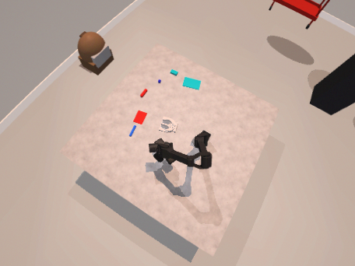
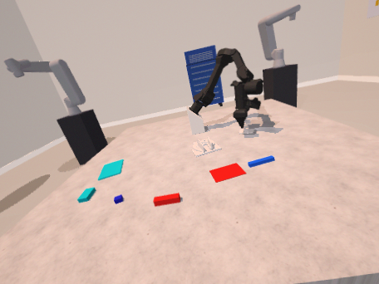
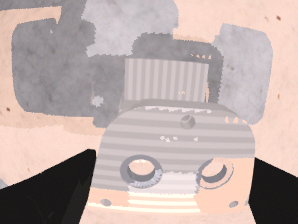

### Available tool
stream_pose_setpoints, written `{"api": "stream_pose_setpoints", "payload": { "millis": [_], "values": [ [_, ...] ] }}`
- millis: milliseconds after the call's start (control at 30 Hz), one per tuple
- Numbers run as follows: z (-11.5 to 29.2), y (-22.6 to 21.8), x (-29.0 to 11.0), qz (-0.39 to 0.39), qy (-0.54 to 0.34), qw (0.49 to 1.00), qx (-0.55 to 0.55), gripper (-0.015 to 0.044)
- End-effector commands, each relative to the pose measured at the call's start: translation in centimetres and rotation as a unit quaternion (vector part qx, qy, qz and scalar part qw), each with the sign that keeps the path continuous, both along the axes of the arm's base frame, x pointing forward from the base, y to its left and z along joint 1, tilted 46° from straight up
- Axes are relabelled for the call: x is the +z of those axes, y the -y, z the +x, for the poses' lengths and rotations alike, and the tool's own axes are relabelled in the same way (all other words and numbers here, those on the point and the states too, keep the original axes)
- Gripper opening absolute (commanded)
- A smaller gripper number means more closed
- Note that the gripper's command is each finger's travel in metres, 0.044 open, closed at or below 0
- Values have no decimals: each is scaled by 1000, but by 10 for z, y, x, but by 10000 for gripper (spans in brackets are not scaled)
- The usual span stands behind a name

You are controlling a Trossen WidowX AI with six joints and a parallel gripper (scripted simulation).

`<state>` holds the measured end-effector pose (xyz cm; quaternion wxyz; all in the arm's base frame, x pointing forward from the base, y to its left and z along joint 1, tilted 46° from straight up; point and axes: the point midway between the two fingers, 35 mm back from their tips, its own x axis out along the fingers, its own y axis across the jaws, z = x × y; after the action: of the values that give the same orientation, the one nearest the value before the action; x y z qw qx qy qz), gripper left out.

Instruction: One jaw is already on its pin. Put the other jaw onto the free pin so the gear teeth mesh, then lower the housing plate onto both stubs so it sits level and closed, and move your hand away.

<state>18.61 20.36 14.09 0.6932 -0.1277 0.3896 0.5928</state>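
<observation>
The pale housing plate [image 2: 248,132] [image 3: 175,131], with two round holes and a raised block at its far edge, is at the table surface. My gripper [image 2: 242,127] [image 3: 172,161] points down and is shut on this plate, with one black finger at each side edge in the wrist view. The pale base assembly [image 1: 168,125] [image 2: 206,146] with its upright jaws stands apart from my gripper, nearer the red sheet. Its pins and the meshing of the gear teeth are too small to tell. The arm hides the plate in the top view.
A red sheet [image 1: 140,117] [image 2: 228,172] and a blue bar [image 1: 132,131] [image 2: 261,161] lie near the assembly. Farther off are a red bar [image 1: 143,92] [image 2: 167,199], a dark blue cube [image 1: 159,81] [image 2: 118,199], a teal block [image 1: 173,72] [image 2: 86,194] and a teal sheet [image 1: 191,83] [image 2: 111,169].
</observation>
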Motion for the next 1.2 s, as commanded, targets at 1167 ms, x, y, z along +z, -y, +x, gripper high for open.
{"api": "stream_pose_setpoints", "payload": {
  "millis": [1167],
  "values": [
    [34,61,-5,-19,-67,995,-76,351]
  ]
}}
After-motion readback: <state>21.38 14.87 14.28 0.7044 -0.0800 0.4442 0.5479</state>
